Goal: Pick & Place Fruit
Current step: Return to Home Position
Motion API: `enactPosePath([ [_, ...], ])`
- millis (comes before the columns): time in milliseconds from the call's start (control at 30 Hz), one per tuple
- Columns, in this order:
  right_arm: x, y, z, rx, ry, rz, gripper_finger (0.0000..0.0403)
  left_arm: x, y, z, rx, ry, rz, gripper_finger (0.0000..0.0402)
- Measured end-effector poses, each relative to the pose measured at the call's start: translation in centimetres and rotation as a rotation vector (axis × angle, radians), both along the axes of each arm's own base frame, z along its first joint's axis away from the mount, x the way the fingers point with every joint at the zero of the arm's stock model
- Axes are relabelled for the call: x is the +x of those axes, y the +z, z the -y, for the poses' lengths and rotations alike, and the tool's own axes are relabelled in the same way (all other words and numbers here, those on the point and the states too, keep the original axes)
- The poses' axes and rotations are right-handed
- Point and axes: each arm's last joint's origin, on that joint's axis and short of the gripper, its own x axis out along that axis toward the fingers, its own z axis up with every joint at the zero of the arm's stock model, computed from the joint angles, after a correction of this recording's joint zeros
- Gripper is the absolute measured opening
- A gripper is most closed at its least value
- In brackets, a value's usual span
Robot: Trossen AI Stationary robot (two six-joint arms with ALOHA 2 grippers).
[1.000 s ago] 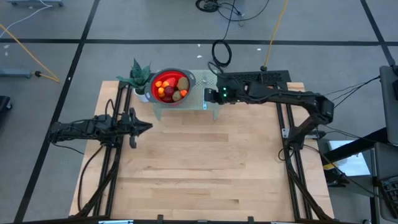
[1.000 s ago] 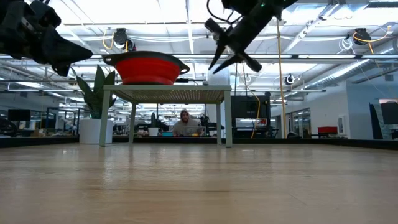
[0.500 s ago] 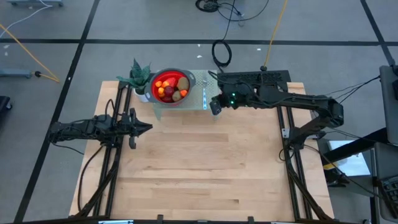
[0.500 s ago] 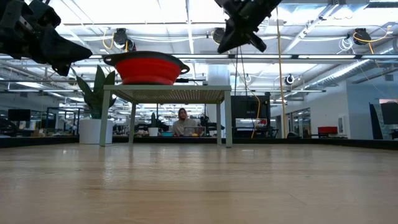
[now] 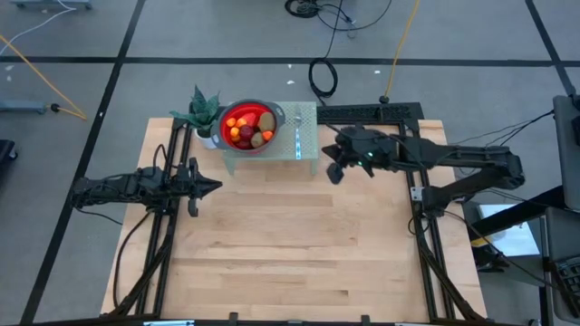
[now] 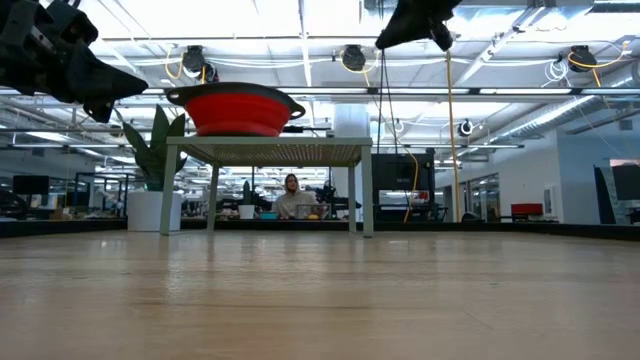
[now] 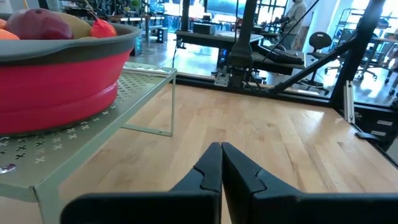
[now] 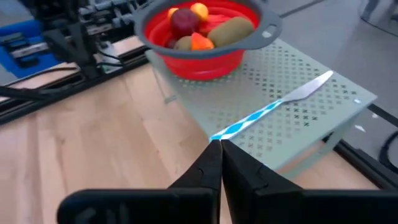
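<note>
Standing at the worktop point(image 5: 290, 244) far edge, the shelf point(image 5: 309, 134) carries the red bowl point(image 5: 275, 116) holding the fruit point(image 5: 248, 128), blue knife point(image 5: 298, 140) alongside; placement appears complete. Right end effector point(image 5: 330, 170) beside the shelf and left end effector point(image 5: 216, 186) near the left edge hang empty, both closed tight, clear for parking.

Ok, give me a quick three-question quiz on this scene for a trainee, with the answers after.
1. Fill in: the fingers of the left gripper and the right gripper are both ____.
2. What lies on the shelf beside the red strainer bowl? A: the blue knife. B: a loose pear. C: a spoon.
3. True or false: the toy fruit sits in the bowl, not in either gripper.
Key: 1 shut. 2 A. 3 true.
</note>
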Motion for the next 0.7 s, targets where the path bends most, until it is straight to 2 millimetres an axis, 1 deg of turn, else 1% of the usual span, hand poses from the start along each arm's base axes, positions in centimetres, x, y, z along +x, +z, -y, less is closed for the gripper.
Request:
enactPosePath([
  [200,-3.3,-1.5,-1.7,-0.027,0.082,0.079,0.0001,0.0,0.0,0.0,0.006,0.000,-0.002,0.0017],
  [333,-5.9,-2.9,-2.6,-0.002,0.175,0.123,0.0001,0.0,0.0,0.0,0.006,0.000,-0.003,0.0009],
  [400,-7.3,-3.7,-2.8,0.008,0.223,0.128,0.0001,0.0,0.0,0.0,0.004,0.000,-0.003,0.0003],
  [467,-8.7,-4.6,-2.9,0.003,0.264,0.133,0.0002,0.0,0.0,0.0,0.004,0.000,-0.004,0.0005],
  [567,-10.5,-5.9,-2.9,-0.003,0.272,0.144,0.0001,0.0,-0.1,0.0,0.005,0.006,-0.007,0.0009],
  [700,-12.5,-7.3,-2.9,-0.012,0.276,0.176,0.0001,0.0,-0.1,-0.1,-0.006,0.042,-0.005,0.0002],
])
